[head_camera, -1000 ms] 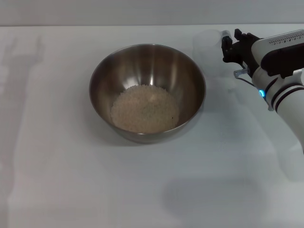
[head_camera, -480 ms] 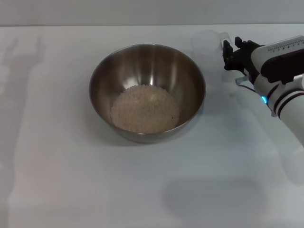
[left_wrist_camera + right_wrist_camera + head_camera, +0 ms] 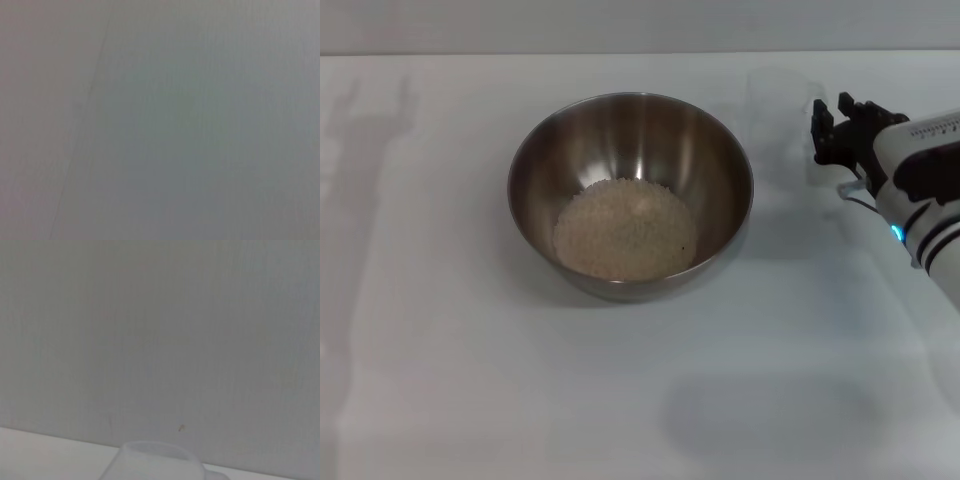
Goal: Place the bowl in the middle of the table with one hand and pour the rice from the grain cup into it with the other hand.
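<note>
My right end effector (image 3: 828, 130) is just by the grain cup (image 3: 782, 120), upright beside the bowl (image 3: 631, 195). Rice (image 3: 625, 228) fills the bowl's bottom on the table (image 3: 620, 400). My left end effector is out of sight.

The bowl (image 3: 631, 195) is seen to be of brushed stainless steel, its inner wall shiny with soft streaked reflections. The rice (image 3: 625, 228) in it is shown as a dull, granular, off-white mass. The tabletop (image 3: 470, 380) is rendered plain white, smooth and matt. The grain cup (image 3: 782, 105) is made of clear, faintly glossy plastic. The right gripper (image 3: 840, 135) is finished in matt black.
</note>
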{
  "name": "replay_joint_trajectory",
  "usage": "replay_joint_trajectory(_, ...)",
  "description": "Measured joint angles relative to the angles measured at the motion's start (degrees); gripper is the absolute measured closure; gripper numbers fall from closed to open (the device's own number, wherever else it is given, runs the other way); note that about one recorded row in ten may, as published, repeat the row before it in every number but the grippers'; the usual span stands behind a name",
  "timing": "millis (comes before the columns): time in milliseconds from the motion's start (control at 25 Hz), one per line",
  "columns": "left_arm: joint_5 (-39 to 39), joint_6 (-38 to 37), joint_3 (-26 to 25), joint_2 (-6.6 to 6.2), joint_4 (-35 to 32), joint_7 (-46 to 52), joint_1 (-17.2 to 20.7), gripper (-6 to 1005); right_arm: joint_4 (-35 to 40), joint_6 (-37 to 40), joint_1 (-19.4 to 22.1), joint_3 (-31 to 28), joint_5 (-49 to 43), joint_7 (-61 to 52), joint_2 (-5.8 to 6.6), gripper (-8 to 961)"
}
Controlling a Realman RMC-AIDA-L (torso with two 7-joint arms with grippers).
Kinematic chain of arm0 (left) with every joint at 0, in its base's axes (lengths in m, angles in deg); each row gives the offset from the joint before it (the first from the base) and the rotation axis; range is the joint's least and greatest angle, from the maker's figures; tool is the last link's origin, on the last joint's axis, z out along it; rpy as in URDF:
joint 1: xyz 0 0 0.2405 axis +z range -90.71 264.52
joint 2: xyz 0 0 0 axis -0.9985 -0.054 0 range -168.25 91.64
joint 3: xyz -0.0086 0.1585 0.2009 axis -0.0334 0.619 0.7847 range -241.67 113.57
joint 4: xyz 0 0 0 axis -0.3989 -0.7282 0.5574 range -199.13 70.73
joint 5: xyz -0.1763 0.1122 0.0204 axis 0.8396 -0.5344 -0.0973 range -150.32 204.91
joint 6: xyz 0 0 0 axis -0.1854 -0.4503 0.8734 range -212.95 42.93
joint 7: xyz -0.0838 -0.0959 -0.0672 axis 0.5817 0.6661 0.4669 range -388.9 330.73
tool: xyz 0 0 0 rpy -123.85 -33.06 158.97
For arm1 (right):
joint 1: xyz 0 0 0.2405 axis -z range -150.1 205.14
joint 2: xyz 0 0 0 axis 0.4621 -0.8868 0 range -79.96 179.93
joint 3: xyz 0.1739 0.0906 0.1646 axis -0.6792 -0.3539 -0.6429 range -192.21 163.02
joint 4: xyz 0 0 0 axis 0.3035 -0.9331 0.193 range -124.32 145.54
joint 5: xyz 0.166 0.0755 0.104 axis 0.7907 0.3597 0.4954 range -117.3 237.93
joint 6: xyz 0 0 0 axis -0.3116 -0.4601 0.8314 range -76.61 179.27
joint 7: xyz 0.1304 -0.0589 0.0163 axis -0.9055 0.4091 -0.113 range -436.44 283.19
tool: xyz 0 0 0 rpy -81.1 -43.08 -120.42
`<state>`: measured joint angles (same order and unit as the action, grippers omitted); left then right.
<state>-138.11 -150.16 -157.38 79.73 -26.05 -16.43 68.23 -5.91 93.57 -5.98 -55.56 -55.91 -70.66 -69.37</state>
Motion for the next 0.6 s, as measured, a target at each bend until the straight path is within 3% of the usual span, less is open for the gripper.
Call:
replay_joint_trajectory(360, 0.0, -0.4, 0.7, 0.0, 0.5, 0.0, 0.7, 361, -0.4, 6.2, 3.1, 5.4, -0.2, 0.0, -0.06, 678)
replay_joint_trajectory(600, 0.0, -0.2, 0.8, -0.06, 0.0, 0.0, 1.7, 361, -0.6, 23.3, 8.7, 7.4, -0.5, -0.1, 0.16, 670)
